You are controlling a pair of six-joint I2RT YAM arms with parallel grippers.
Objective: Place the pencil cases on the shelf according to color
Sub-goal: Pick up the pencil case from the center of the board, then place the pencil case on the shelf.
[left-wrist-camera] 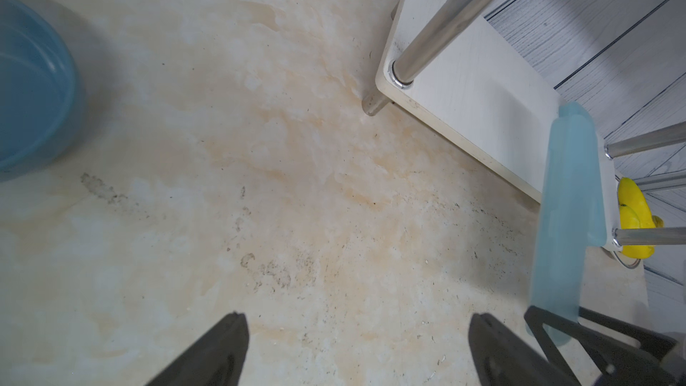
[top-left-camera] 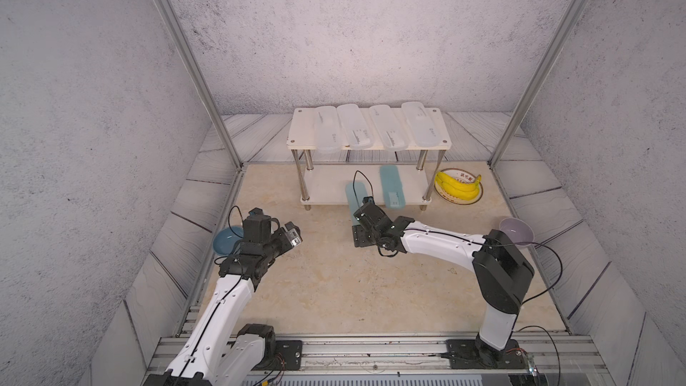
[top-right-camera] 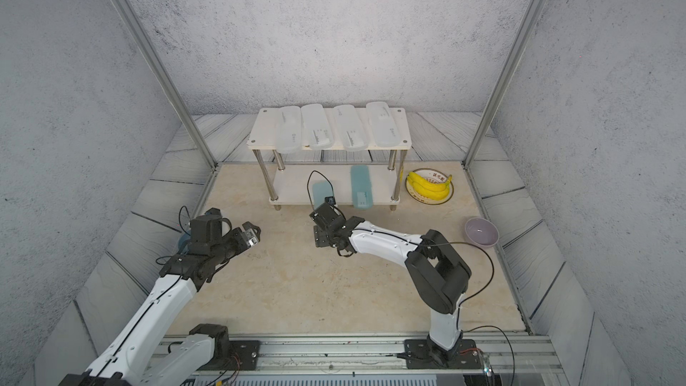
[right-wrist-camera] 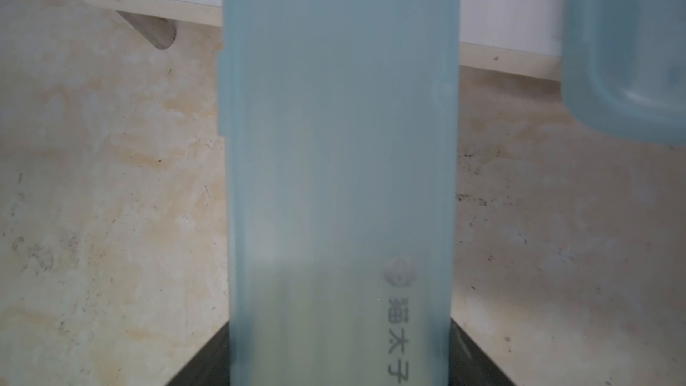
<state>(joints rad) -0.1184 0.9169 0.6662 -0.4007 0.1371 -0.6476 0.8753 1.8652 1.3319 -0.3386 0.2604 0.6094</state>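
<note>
Speckled grey walls (top-left-camera: 334, 31) and aluminium posts (top-left-camera: 189, 61) enclose a beige marbled tabletop (top-left-camera: 334, 291), evenly lit

A teal case (left-wrist-camera: 564, 217) over shelf (left-wrist-camera: 464, 79) edge

Frosted white plastic cases (top-left-camera: 389, 129) sit on the shelf's (top-left-camera: 300, 128) matt white top board; its legs (left-wrist-camera: 445, 24) are polished metal. The teal case (right-wrist-camera: 341, 142) at its front is smooth, cloudy plastic.

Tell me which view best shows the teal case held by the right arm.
The right wrist view: the held teal case fills it, print readable. Both top views show only its small far end; the left wrist view, its side.
</note>
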